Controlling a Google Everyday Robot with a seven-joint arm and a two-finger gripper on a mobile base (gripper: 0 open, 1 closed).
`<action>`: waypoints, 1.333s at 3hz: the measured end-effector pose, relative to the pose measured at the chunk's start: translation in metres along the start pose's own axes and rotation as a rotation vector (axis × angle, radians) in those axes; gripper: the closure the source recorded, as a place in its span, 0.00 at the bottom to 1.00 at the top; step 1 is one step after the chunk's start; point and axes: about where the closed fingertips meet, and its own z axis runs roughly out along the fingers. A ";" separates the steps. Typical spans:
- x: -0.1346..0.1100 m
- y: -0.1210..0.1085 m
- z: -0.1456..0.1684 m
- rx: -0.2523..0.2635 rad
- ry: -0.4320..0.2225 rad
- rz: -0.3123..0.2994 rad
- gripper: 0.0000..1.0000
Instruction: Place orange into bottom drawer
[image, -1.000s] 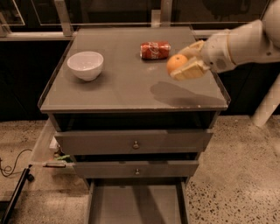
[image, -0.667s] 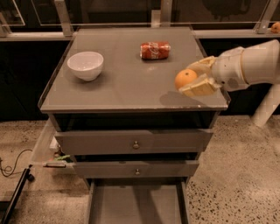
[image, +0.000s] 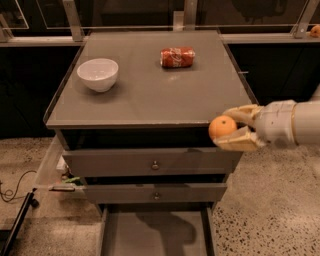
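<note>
My gripper (image: 226, 129) sits just off the cabinet's (image: 150, 97) near right corner, fingers clamped on the orange (image: 222, 127), so I'd carry it left and down — clear of the upper drawer fronts (image: 125, 162) — and release low over the open bottom drawer (image: 130, 242), away from its walls.

Gripper (image: 225, 129) at cabinet (image: 150, 100) front right corner, clamped on orange (image: 221, 126); fingers (image: 240, 142) hide its right side. Arm (image: 300, 122) behind claw runs off right edge. Bottom drawer (image: 155, 235), below-left of claw, cut by lower edge.
</note>
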 end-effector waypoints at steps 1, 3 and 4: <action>0.027 0.028 0.011 -0.022 -0.010 0.034 1.00; 0.026 0.021 0.023 -0.034 0.025 -0.018 1.00; 0.039 0.035 0.027 -0.039 0.030 0.014 1.00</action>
